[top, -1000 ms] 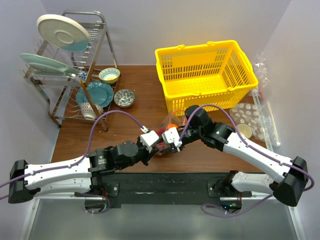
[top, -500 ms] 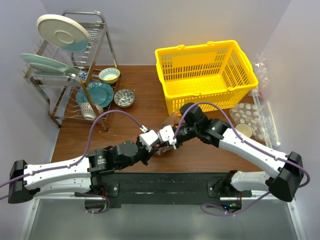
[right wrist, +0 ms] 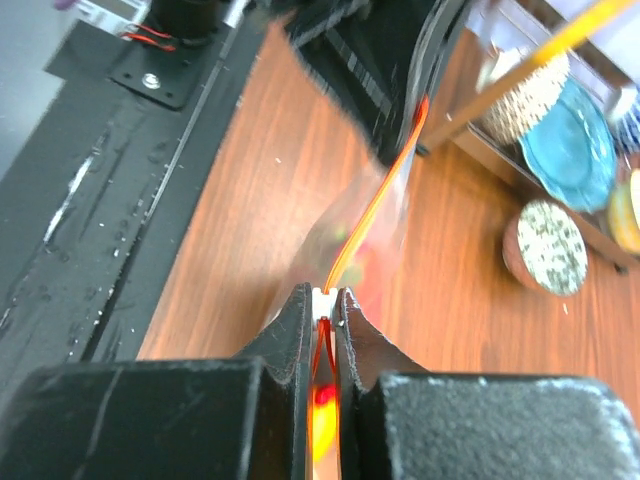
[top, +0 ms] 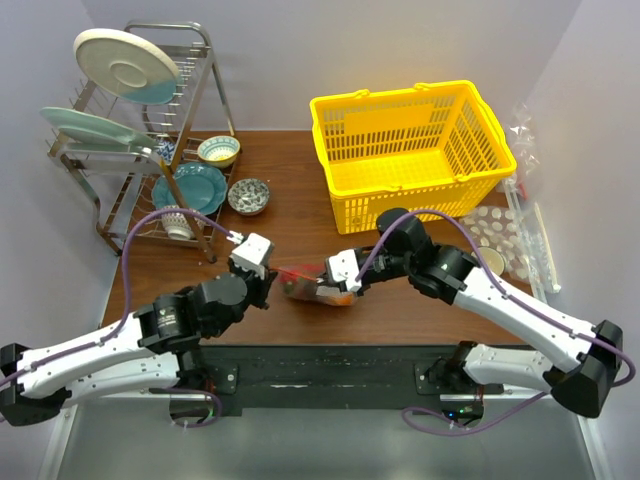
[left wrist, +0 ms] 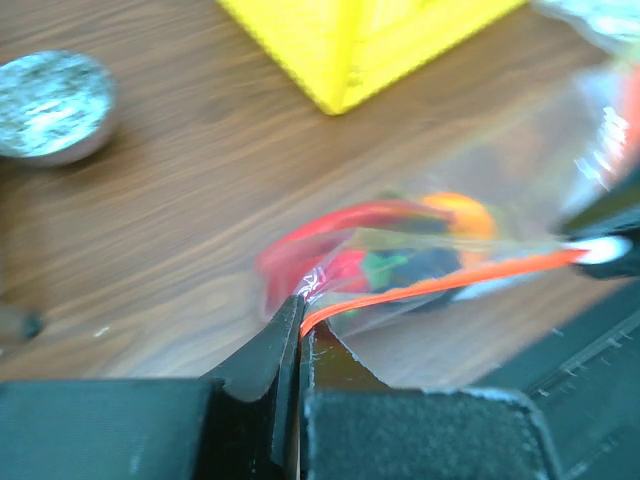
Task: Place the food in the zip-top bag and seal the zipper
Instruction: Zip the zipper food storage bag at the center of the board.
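**Item: zip-top bag (top: 306, 283), filled, sealing under way**

**Change noted.** 1 second ago both grippers sat together at the middle of the table's near edge. Now they are well apart. The left gripper (top: 272, 287) has swung out to the left, and the right gripper (top: 335, 288), part open a second ago, has clamped down. The bag is stretched between the 2.

**Tool state.**
- Left gripper (left wrist: 298, 330): clenched on the left end of the zipper (left wrist: 440, 285), with the strip coming out from between its fingers.
- Right gripper (right wrist: 322, 310): clenched on the zipper's white slider, with the orange line running straight away from its tips towards the other arm.

**Meaning for the task.** The food shows inside the bag, so loading appears done. With the strip pulled taut between 2 pinches, the step in hand is judged to be the closing of the zipper. Whether it is pressed shut along its full length cannot be told from these views.

**Location.** Above the brown table (top: 250, 195), near its near edge, just near-left of the yellow basket (top: 410, 140) and right of the dish rack (top: 130, 150).

**Appearance.** Clear plastic held up off the wood, with a thin red-orange zipper running straight along its mouth.

**Contents, seen through the film:**
- 1 orange (left wrist: 455, 212)
- 1 green piece (left wrist: 385, 268)
- 1 dark round fruit (left wrist: 440, 265)
- 1 red shape at the left end, too blurred to name
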Controlling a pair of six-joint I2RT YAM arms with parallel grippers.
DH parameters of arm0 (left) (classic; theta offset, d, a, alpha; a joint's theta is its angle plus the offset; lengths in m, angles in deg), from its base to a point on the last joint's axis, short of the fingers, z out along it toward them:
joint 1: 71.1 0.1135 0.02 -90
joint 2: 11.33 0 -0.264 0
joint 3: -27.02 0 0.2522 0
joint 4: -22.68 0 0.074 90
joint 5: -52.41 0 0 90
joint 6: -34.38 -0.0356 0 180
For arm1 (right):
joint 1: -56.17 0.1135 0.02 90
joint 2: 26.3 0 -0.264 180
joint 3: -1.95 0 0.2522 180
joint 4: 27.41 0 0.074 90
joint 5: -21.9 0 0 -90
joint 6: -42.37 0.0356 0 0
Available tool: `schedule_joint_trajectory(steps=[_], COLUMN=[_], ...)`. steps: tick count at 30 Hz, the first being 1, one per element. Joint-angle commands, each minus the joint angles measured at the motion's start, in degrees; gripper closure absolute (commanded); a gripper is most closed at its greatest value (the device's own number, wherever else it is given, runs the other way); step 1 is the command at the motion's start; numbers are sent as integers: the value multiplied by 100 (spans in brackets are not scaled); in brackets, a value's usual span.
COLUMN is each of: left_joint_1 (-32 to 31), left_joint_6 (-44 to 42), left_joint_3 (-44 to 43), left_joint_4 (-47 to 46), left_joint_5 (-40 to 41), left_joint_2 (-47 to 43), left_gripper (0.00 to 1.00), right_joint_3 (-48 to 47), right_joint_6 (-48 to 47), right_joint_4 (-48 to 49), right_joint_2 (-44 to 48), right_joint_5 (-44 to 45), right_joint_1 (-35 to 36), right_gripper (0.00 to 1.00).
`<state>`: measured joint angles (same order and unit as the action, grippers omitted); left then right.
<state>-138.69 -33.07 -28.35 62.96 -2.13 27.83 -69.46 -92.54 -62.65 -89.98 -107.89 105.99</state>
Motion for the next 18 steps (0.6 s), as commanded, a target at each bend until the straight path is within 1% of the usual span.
schedule_joint_trajectory(steps=[1, 2, 5, 8, 11, 15, 16, 18], left_joint_1=[334, 343, 361, 361, 361, 361, 361, 370], left_joint_6=[329, 373, 548, 452, 304, 268, 268, 268], left_joint_3=[-664, -813, -1076, -1174, -1078, -999, -999, -1007], left_joint_4=[1222, 1511, 1986, 1979, 1778, 1672, 1663, 1663], left_joint_5=[1392, 1515, 1998, 2131, 2053, 1947, 1956, 2017], left_joint_2=[-40, -48, -154, -312, -347, -120, -75, 39], left_gripper=[100, 100, 100, 100, 100, 100, 100, 100], right_joint_3=[210, 254, 412, 482, 605, 781, 807, 782], right_joint_6=[605, 658, 991, 1545, 2098, 2442, 2582, 2697], right_joint_4=[-252, -269, -217, -269, -287, -427, -463, -690], right_joint_2=[321, 365, 576, 813, 1111, 1524, 1647, 1753], right_joint_5=[779, 980, 1297, 1815, 2562, 3274, 3615, 3951], right_joint_1=[-25, -25, -25, -25, -25, -25, -25, -34], right_gripper=[100, 100, 100, 100, 100, 100, 100, 100])
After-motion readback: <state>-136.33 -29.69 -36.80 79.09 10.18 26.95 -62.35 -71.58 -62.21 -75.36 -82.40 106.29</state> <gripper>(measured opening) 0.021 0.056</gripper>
